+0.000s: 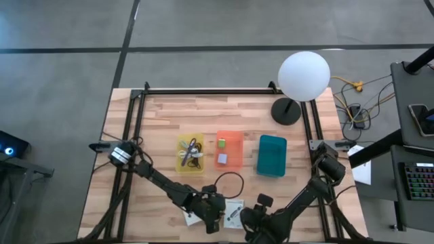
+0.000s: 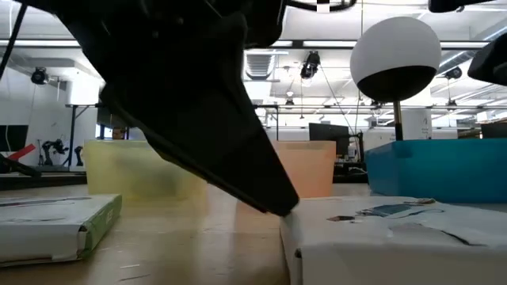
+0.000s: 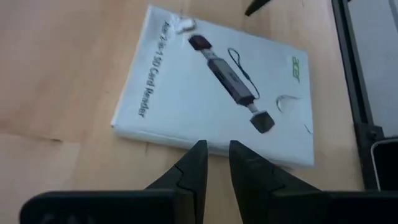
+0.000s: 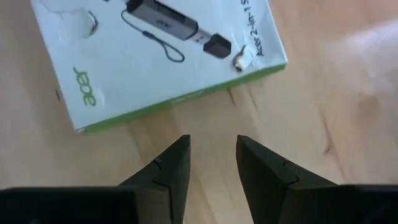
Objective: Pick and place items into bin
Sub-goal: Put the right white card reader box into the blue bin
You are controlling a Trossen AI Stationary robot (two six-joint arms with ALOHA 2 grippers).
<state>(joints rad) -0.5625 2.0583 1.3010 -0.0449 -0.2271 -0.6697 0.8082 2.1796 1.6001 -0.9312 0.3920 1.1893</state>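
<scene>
Cards, two white boxed ones printed with a card reader, lie at the near edge of the wooden table (image 1: 163, 129) in the high view: one card (image 1: 234, 212) sits between the two grippers, the other (image 1: 192, 217) shows only as a white corner beside the left gripper (image 1: 213, 220); the left arm reaches in low from the table's left side and bends toward the near edge, the right arm mirrors it from the right, its right gripper (image 1: 254, 218) just beside the first card; behind them stand a yellow bin (image 1: 190, 153) holding a purple strap (image 1: 190, 150), an orange bin (image 1: 229, 150) with a green cube (image 1: 221, 143), and a teal bin (image 1: 272, 155); a black cable (image 1: 230, 179) loops above the wood near the orange bin, and a globe lamp (image 1: 304, 76) stands at the far right corner; in the low view a dark gripper (which arm, I cannot tell) fills the upper left, its tip touching the corner of a white box (image 2: 380, 237), with another box (image 2: 55, 226) at the left; the left wrist view shows the left gripper's fingers (image 3: 198, 168) narrowly parted at the edge of a card (image 3: 217, 87); the right wrist view shows the right gripper (image 4: 212, 163) parted a little wider over bare wood, near a card (image 4: 155, 56).
</scene>
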